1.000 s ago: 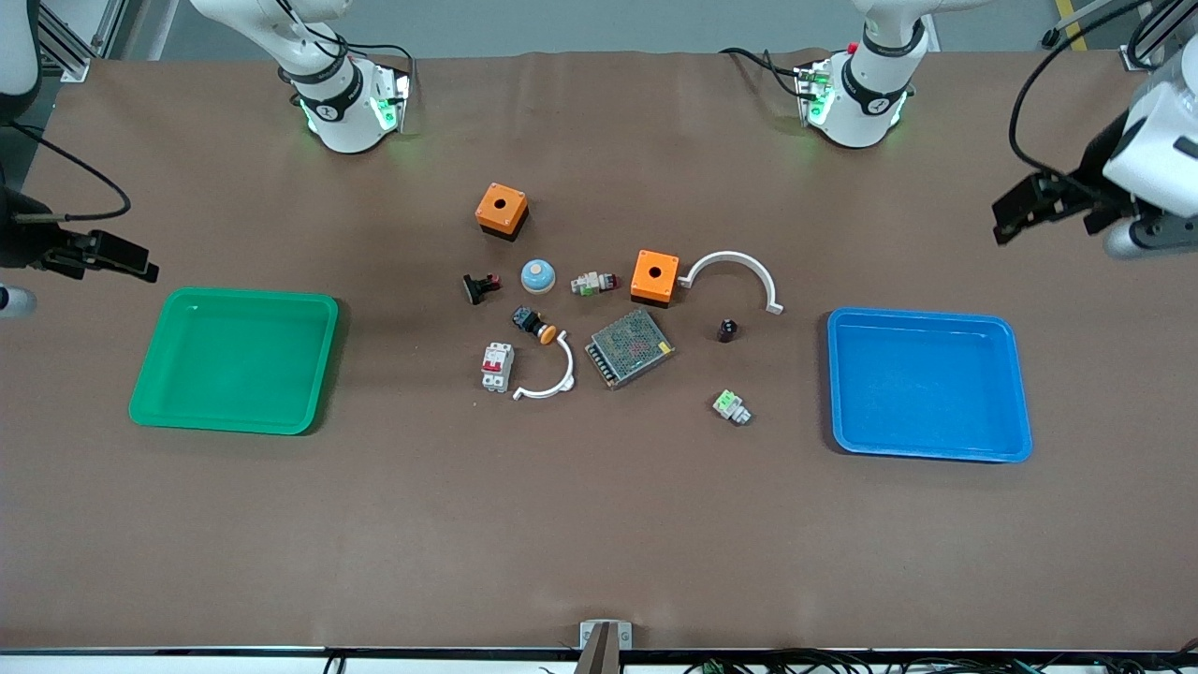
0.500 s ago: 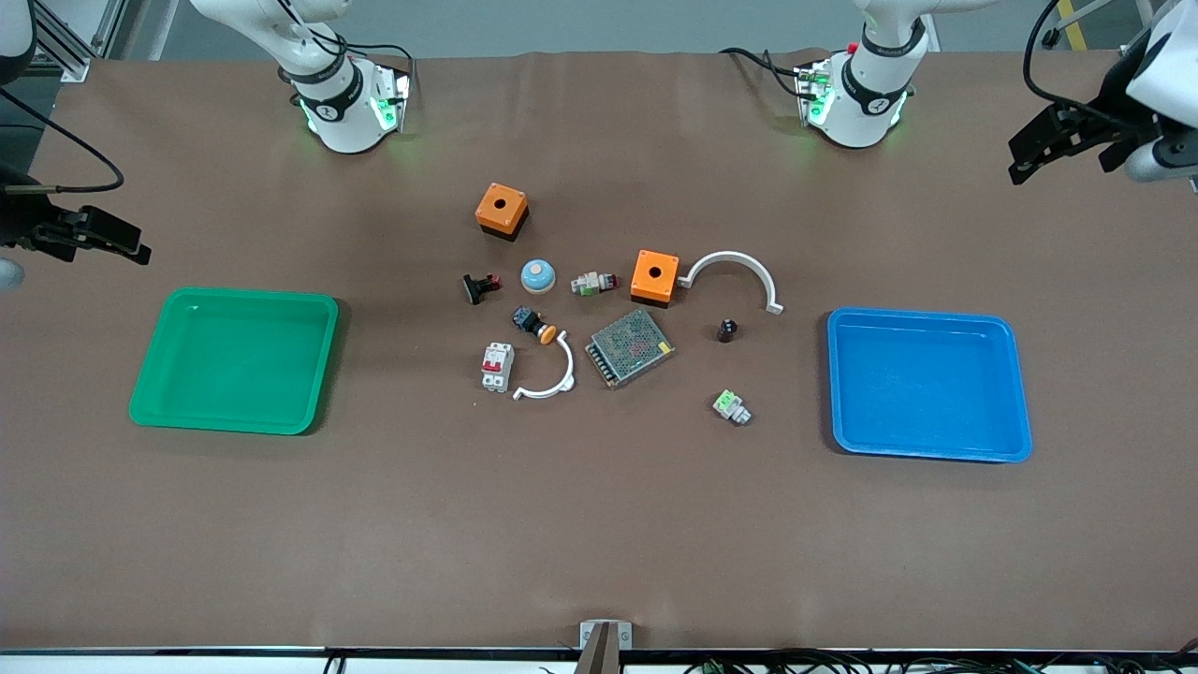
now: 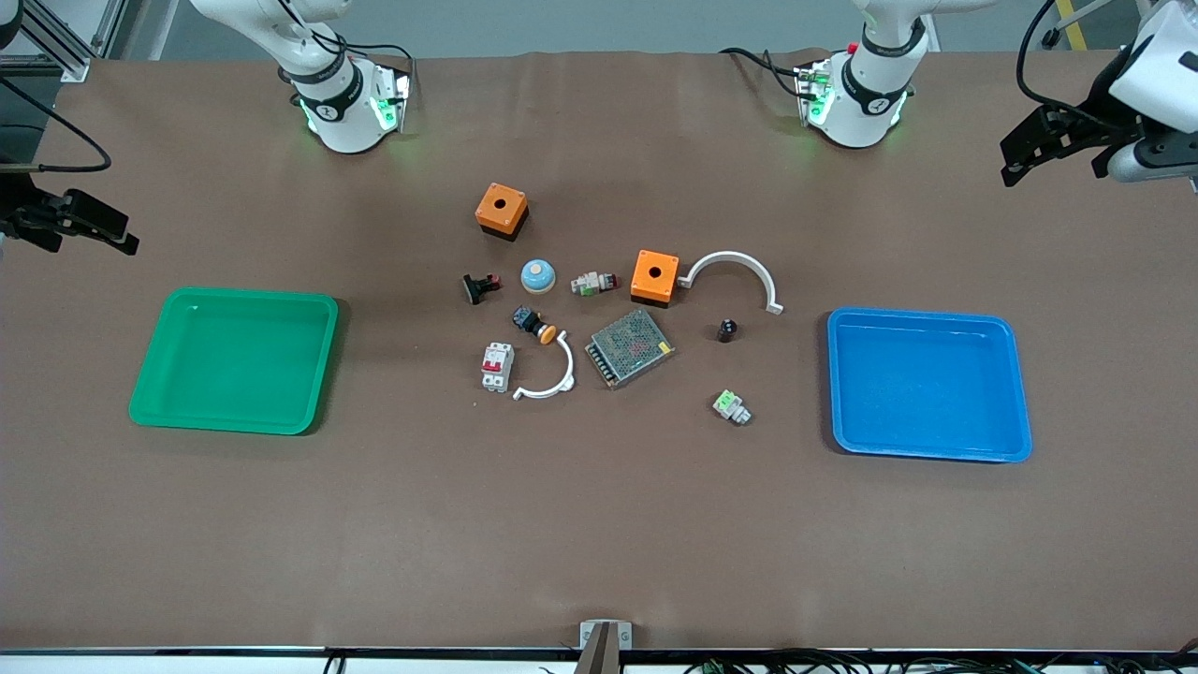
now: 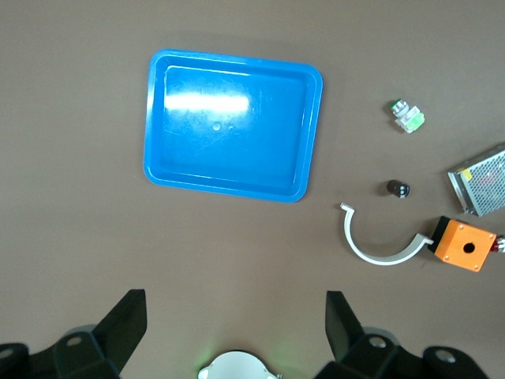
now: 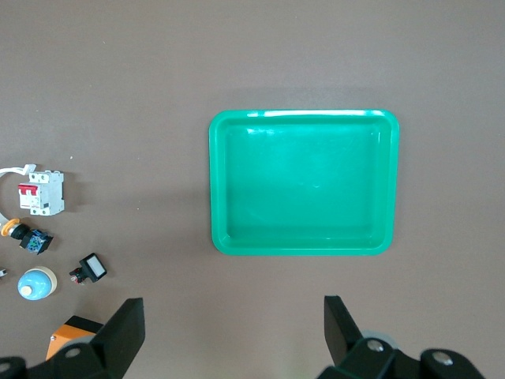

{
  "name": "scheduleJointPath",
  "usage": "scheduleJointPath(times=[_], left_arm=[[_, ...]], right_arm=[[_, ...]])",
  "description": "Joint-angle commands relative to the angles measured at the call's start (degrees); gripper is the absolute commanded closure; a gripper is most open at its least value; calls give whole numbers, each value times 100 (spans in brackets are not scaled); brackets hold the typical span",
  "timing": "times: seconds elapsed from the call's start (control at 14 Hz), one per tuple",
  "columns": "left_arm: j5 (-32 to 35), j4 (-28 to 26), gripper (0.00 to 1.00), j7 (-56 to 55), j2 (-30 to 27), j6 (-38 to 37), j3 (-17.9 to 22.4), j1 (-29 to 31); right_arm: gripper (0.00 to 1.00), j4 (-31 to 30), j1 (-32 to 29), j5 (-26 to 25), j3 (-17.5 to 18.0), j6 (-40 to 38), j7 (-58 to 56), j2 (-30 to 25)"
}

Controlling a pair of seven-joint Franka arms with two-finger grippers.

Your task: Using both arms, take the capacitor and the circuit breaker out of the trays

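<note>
A brown-covered table fills the scene, with the two Franka bases at its top edge in the front view. A blue tray sits toward the left arm's end and a green tray toward the right arm's end; both lie flat with nothing in them.

The left gripper hangs in the air over bare table at the left arm's end, its fingers spread wide apart and holding nothing. The right gripper hovers likewise over the table edge at the right arm's end, fingers parted and empty.

A cluster of parts lies between the trays. A grey mesh box sits at its centre, with a large white arc and an orange box touching each other just above it in the front view. A second orange box stands nearest the bases.

The breaker lies on the table at the cluster's edge toward the green tray, just beside a small white arc, red levers up. The capacitor stands alone on the table between the mesh box and the blue tray, nearer the front camera than the large arc. A white block with green top lies nearer the camera still.
</note>
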Motion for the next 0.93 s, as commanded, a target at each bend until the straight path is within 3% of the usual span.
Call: scheduleJointPath(times=[0.0,0.86], left_arm=[[-91,-106,0,179,-83,112,18,-16],[-29,79,0,284,-75,69,53,28]], right_arm=[[0,-235,-129,-75,106,98,-78,-209],[0,-428,-137,-171,98,142,-280,-340]])
